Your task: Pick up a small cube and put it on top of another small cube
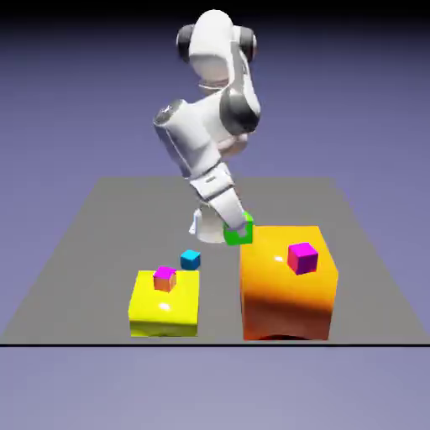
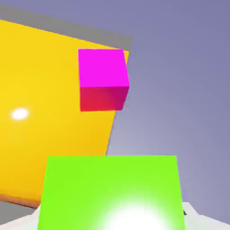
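Above the bench's middle, I have the hand (image 1: 238,229) pinching the green cube (image 1: 238,230), held clear of the bench just beside the upper left corner of the orange block (image 1: 287,290) as the exterior view shows it. A magenta cube (image 1: 302,257) sits on top of that block, and in the hand view it lies ahead of the green cube (image 2: 111,192), off toward the block's far edge. I judge that one the nearest target; a second magenta cube (image 1: 165,278) rests on the yellow block (image 1: 165,304), with a cyan cube (image 1: 191,259) on the bench (image 1: 84,252) behind it. To stack well, I would carry the green cube higher than the magenta top, centre it squarely over that face with edges aligned, then lower gently. Letting go only once it rests flat should keep it from sliding off, as the target gives little margin.
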### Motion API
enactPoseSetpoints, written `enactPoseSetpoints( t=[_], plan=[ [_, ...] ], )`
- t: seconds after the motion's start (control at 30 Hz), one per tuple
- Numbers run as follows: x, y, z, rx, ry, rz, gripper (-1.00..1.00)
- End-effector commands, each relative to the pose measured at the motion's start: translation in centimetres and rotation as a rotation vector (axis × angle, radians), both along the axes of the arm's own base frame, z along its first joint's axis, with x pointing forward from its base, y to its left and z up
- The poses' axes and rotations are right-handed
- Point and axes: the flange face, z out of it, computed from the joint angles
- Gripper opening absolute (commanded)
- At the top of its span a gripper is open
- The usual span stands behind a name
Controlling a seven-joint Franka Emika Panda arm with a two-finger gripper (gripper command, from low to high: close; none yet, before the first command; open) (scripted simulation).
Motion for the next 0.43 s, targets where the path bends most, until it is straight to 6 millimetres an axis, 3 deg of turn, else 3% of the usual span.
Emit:
enactPoseSetpoints(
  t=[0.0, 0.1, 0.13, 0.23, 0.27, 0.3, 0.33, 0.4],
  plan=[
    [0.2, 1.7, 0.3, -0.005, 0.017, 0.048, -1.0],
    [-0.1, 7.9, 0.9, -0.024, 0.077, 0.216, -1.0],
    [-0.1, 7.9, 0.9, -0.024, 0.077, 0.216, -1.0],
    [-1.2, 9.7, -4.6, -0.024, 0.076, 0.217, -1.0],
    [-1.4, 9.9, -5.5, -0.025, 0.077, 0.216, -1.0],
    [-1.4, 9.9, -5.5, -0.025, 0.077, 0.216, 1.0],
    [-1.4, 9.9, -5.5, -0.025, 0.077, 0.216, 1.0],
    [-0.5, 8.9, -1.9, -0.022, 0.076, 0.217, 1.0]
  ],
)
